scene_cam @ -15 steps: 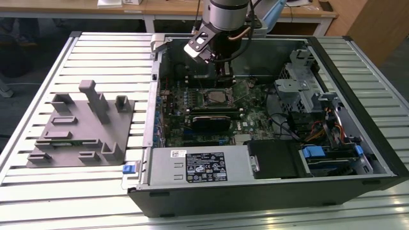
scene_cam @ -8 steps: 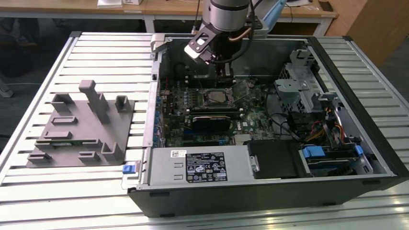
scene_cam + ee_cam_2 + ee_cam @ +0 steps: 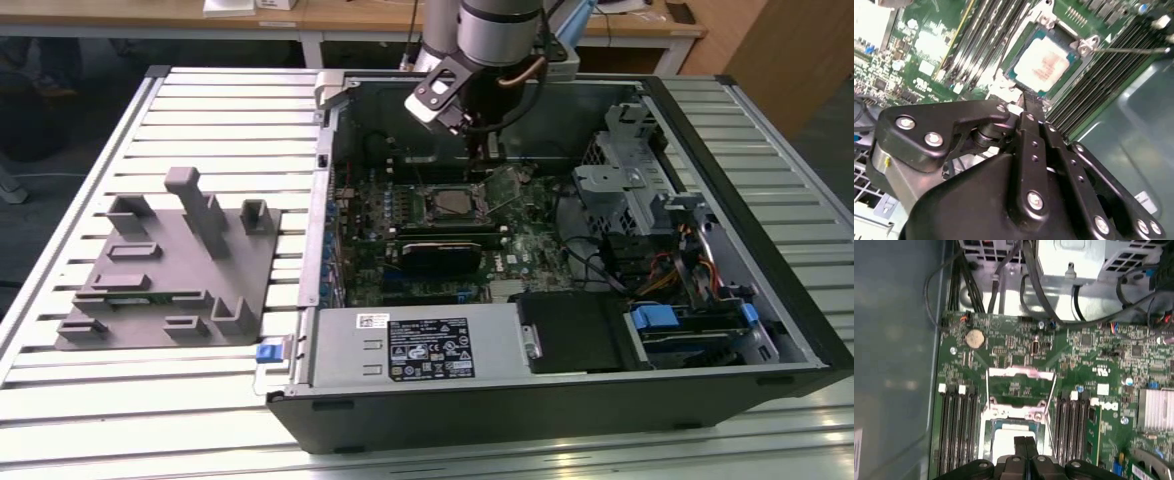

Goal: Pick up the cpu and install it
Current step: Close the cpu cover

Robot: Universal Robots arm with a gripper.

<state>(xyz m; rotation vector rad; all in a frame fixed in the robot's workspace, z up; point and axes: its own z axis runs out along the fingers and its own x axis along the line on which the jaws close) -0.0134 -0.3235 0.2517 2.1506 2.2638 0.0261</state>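
Arm (image 3: 501,30): silver-grey tube, black bracket, coppery cable (image 3: 537,72) alongside, top centre of the exterior view. Gripper (image 3: 1030,99): black linkage plates, silver screws (image 3: 1035,200), slim black fingers (image 3: 1027,111).

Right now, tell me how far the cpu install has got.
Looks partly done: the cpu lies flat in its socket. In hand: nothing; the gripper hangs close over the socket's edge, jaws together and empty. Left, it seems: the metal retaining frame stands folded open with its lever unlatched, so the chip is not clamped.
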